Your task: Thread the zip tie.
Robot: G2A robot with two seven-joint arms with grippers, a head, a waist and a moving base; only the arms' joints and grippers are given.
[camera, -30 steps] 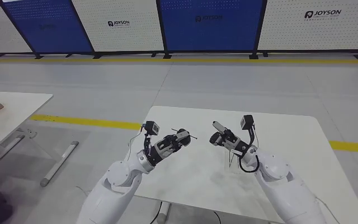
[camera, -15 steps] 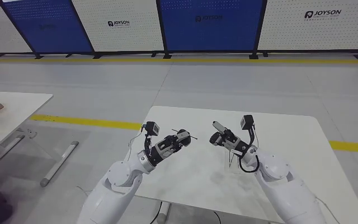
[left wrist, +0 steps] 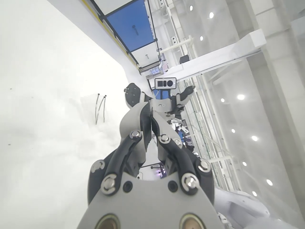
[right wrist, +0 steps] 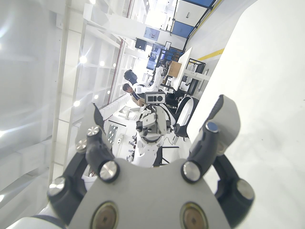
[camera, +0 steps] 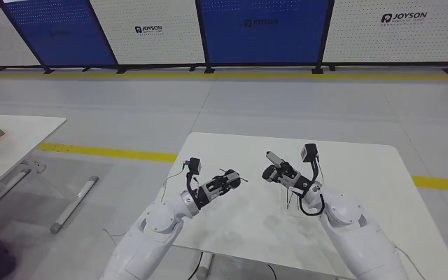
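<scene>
My left gripper (camera: 229, 179) hangs over the white table (camera: 350, 157) near its left edge, shut on a thin black zip tie (camera: 222, 171) whose ends stick out on both sides. In the left wrist view the left gripper (left wrist: 151, 116) has its fingers pressed together. Facing it a short way to the right, my right gripper (camera: 271, 165) is open with nothing between its fingers, and the right wrist view shows the right gripper (right wrist: 162, 113) spread wide. Two spare zip ties (left wrist: 100, 107) lie side by side on the table, below the right arm (camera: 289, 199).
The table's left edge (camera: 183, 182) runs just beside the left arm, with bare floor and a yellow line (camera: 105, 151) beyond it. A second white table (camera: 21, 136) stands far left. Blue and white panels (camera: 266, 31) line the back.
The left arm has dropped a little and shifted right toward the table's near side, carrying the zip tie. The right arm has kept still.
</scene>
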